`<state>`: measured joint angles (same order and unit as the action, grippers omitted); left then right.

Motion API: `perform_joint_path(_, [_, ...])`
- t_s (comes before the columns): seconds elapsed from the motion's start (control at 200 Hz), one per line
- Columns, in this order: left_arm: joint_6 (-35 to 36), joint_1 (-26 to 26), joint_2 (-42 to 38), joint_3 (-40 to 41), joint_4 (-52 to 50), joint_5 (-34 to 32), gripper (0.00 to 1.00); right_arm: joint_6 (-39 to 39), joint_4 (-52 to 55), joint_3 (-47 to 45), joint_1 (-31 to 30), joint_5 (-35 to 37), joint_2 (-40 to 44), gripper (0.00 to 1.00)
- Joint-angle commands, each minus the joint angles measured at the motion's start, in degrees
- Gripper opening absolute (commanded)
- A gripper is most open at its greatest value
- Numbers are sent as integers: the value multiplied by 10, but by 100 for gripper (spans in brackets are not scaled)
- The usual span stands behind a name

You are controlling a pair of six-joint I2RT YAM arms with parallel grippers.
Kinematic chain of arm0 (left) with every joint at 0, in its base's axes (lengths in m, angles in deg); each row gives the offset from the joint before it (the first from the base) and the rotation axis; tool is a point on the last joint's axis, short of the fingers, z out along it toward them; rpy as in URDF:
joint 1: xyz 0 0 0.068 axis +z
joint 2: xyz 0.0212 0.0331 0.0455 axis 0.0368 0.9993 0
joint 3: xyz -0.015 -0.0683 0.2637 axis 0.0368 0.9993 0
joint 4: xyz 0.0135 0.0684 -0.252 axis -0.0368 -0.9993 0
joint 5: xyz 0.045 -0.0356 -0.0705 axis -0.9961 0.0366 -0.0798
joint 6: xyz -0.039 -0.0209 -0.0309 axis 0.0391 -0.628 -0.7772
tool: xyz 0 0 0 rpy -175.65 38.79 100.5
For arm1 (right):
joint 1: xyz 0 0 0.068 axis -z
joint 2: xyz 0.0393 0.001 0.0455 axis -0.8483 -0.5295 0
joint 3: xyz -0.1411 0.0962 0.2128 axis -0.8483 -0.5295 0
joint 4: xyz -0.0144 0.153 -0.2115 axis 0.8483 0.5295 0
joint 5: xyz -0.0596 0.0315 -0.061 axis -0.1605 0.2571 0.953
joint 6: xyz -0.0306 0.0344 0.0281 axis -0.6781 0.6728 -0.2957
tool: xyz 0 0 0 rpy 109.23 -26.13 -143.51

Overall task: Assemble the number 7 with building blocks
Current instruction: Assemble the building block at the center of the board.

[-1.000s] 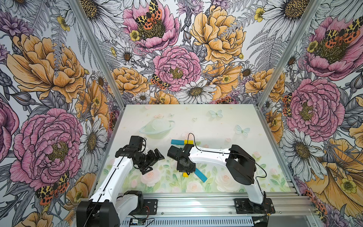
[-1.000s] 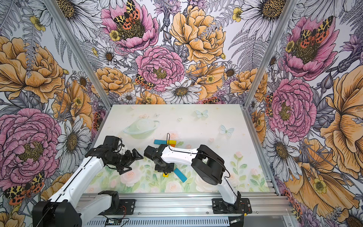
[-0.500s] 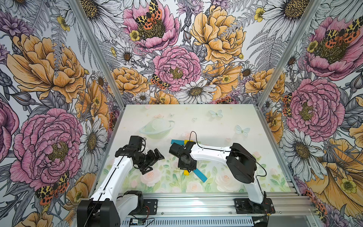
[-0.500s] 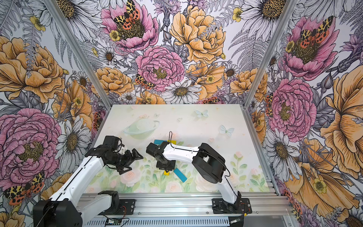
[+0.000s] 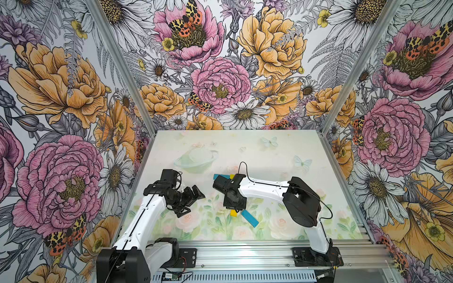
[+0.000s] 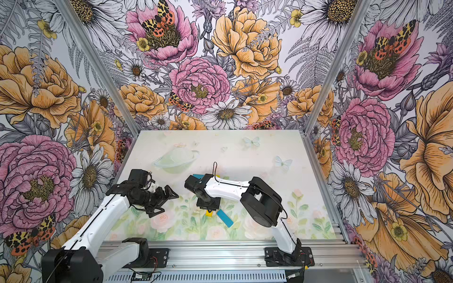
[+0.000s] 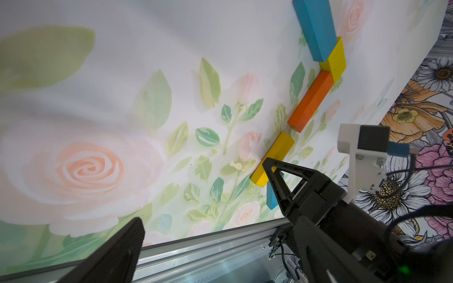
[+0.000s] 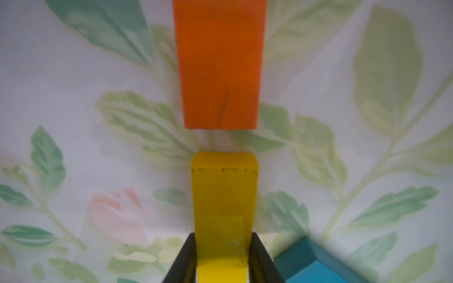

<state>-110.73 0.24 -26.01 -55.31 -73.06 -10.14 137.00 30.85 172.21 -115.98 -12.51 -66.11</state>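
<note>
Floral walls (image 5: 61,98) round pastel table (image 5: 269,152). Left pincer (image 5: 191,202) spread wide, idle. Right pincer (image 8: 223,247) clenched on long yellow block (image 8: 224,196); orange block (image 8: 219,61) just ahead, narrow gap. Push straight forward, keep ends square, then release.

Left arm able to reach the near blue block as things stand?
Probably not cleanly: the right gripper, shut on the yellow block beside the near blue block, stands between it and the open left gripper.

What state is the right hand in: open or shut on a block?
Shut on a block: in the right wrist view the right hand has both fingers against the sides of the longer yellow block.
</note>
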Motion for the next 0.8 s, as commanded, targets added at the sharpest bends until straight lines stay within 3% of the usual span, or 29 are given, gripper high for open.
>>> perform_joint_path(0.0, [14,8,2,-14,-1,12,99,-10,-3,17,6,-1,-23,24])
perform_joint_path(0.796, [21,17,10,-14,-1,20,99,-13,-3,6,18,0,-43,24])
